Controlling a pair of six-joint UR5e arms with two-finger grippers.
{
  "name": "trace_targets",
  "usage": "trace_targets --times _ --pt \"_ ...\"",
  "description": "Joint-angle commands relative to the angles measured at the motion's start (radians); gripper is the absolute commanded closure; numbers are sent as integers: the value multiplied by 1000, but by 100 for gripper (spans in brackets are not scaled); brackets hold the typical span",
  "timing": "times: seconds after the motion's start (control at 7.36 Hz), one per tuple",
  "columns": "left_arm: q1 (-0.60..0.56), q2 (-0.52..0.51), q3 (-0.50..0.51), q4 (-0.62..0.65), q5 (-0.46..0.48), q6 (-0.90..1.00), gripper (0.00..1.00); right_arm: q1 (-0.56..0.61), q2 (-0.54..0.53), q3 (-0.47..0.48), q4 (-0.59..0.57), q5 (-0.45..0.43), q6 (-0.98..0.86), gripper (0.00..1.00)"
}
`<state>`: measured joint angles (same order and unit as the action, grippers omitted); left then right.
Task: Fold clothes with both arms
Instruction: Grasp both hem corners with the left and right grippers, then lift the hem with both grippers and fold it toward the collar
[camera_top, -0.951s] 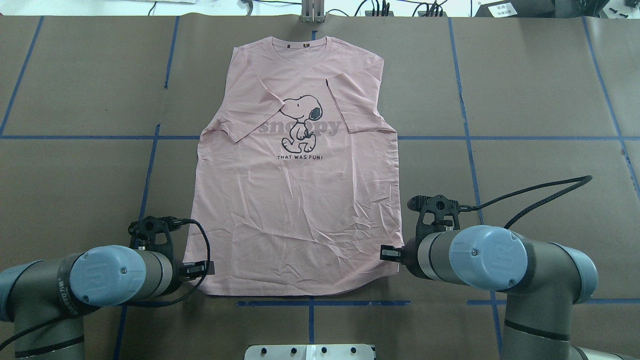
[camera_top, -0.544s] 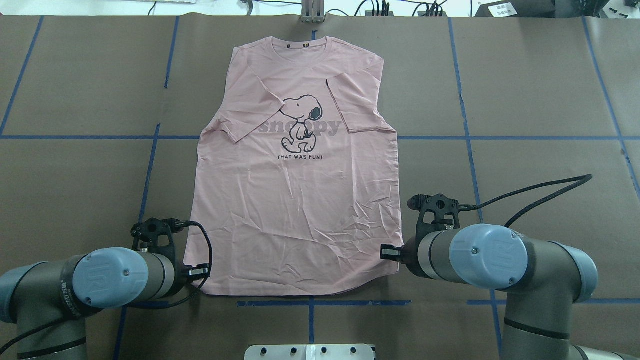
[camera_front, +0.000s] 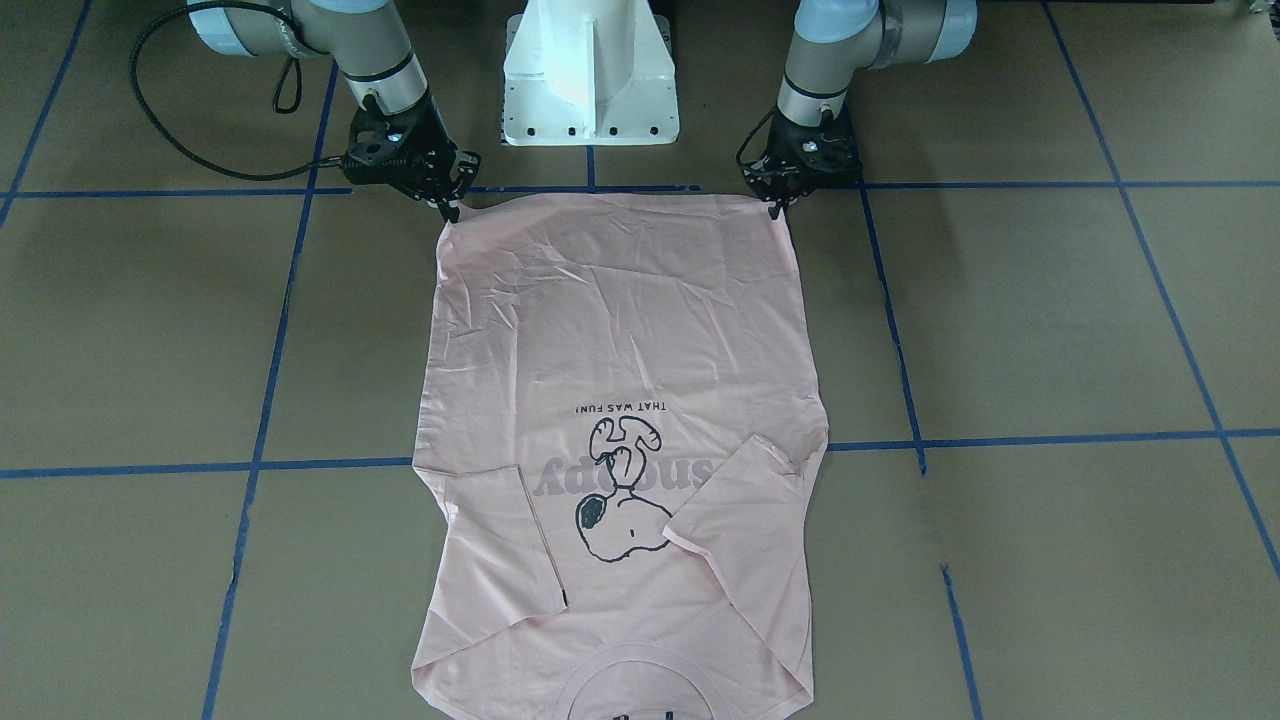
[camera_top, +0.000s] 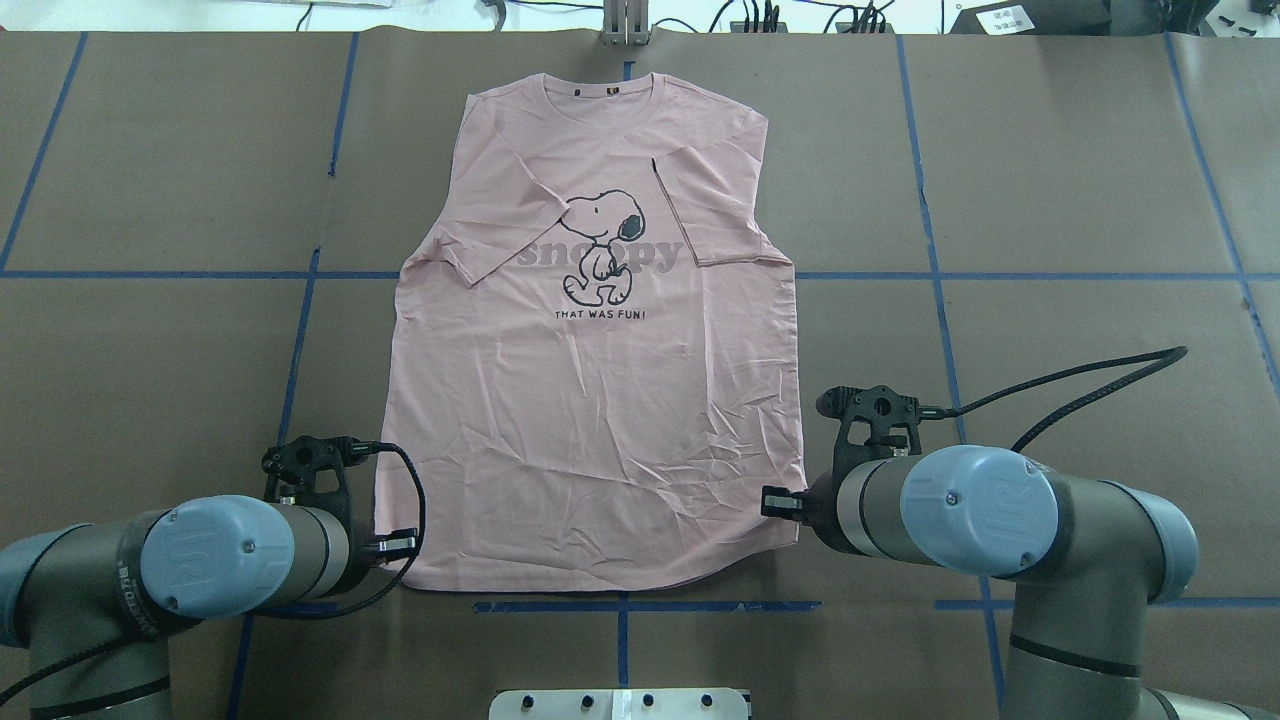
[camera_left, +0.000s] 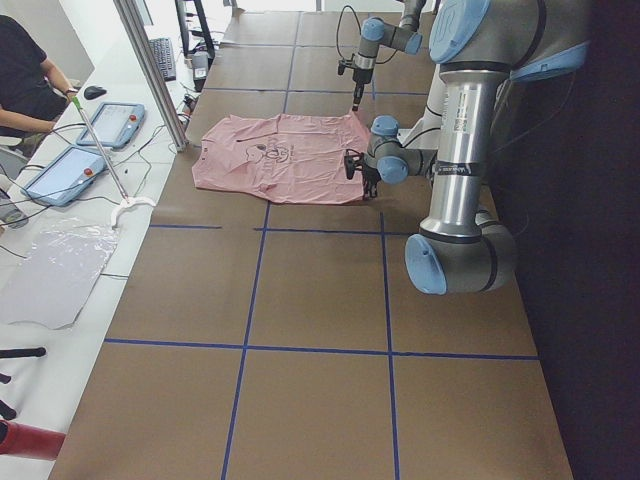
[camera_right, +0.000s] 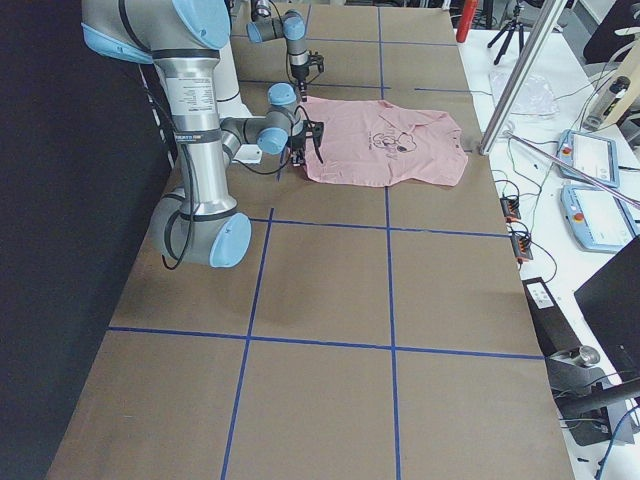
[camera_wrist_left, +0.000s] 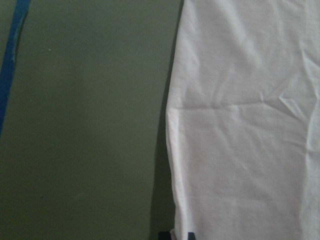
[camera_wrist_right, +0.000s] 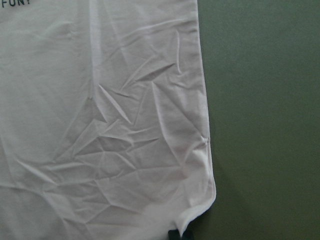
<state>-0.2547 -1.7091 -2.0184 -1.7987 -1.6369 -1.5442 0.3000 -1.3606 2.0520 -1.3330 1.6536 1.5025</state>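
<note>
While both tools sit at the near hem, the pale pink T-shirt lies flat and print-up between and ahead of them. Its long axis runs straight away from the fingertips, with the collar at the far end. We see the left gripper pinched closed on the hem corner on its side, and the right gripper likewise closed on the opposite corner, so the hem spans the gap between the two. Both sleeves are folded inward over the chest, partly covering the dog print, so the side edges run nearly straight away from each gripper. Outboard of each gripper we see bare brown table crossed by blue tape lines. Beyond the collar only a narrow strip remains before the table's far edge.
</note>
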Motion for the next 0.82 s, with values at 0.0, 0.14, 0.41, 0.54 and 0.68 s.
trace_targets --times 0.0,0.14,0.41,0.54,0.68 --pt "-2 8 -38 4 0 1 100 10 -2 20 0 12 -2 100" --pt "-2 14 -69 15 -1 1 100 31 -12 36 -2 47 -2 100" --pt "0 31 -170 100 -3 3 100 22 -56 57 -6 64 -2 100" --pt "38 25 -245 189 -10 -2 100 -17 -92 91 -6 66 -2 100" --pt "49 14 -293 217 -27 -8 100 -56 -113 129 -6 66 -2 100"
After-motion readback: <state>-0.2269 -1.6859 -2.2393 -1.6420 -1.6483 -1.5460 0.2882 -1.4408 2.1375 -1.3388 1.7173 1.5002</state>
